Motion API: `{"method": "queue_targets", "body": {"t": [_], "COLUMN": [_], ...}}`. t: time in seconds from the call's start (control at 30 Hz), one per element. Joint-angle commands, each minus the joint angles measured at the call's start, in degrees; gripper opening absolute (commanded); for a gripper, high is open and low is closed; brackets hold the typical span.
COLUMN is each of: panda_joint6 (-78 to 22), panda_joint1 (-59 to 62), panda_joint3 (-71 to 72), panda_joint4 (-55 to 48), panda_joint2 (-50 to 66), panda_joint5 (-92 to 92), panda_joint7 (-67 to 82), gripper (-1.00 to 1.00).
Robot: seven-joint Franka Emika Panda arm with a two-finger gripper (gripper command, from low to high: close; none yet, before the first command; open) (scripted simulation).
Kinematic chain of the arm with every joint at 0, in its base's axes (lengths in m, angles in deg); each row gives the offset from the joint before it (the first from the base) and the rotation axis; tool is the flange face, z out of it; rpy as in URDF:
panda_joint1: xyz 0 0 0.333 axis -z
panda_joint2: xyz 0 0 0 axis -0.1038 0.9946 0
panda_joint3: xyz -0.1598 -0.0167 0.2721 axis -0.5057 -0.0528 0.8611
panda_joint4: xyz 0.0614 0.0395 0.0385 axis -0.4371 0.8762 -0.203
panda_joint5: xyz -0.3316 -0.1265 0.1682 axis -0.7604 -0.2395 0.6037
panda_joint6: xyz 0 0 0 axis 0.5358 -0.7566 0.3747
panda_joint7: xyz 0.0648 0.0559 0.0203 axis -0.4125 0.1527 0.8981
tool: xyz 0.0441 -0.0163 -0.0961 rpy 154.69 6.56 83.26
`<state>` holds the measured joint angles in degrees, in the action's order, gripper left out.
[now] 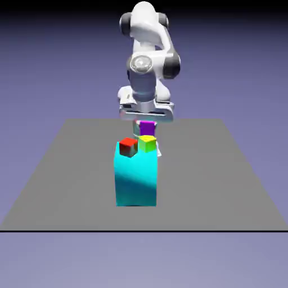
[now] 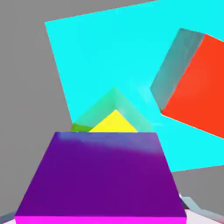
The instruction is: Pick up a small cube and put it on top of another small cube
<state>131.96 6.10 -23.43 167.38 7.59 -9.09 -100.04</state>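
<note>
My gripper (image 1: 147, 126) hangs straight down over the tall cyan block (image 1: 136, 180), shut on the small magenta-purple cube (image 1: 147, 127). That cube sits directly over the small yellow-green cube (image 1: 148, 143), which rests on the cyan block's top; I cannot tell whether the two touch. In the hand view the purple cube (image 2: 103, 177) fills the bottom and hides my fingertips. Just beyond it, the yellow-green cube (image 2: 114, 123) peeks out against the cyan block's top (image 2: 105, 61).
A red cube (image 1: 128, 147) stands on the cyan block right beside the yellow-green cube, on the exterior view's left; in the hand view the red cube (image 2: 199, 92) is at the right. The grey table (image 1: 225, 169) spreads around the block.
</note>
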Motion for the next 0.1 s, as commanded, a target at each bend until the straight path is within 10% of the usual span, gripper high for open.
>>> {"method": "queue_targets", "body": {"t": [0.0, 0.07], "panda_joint6": [-0.01, -1.93], "panda_joint1": [0.00, 0.04], "panda_joint3": [0.00, -0.07], "panda_joint4": [0.00, -2.07], "panda_joint2": [0.00, 0.14], "panda_joint5": [-0.14, -0.21], "panda_joint7": [-0.02, -0.06], "gripper": [1.00, 1.00]}}
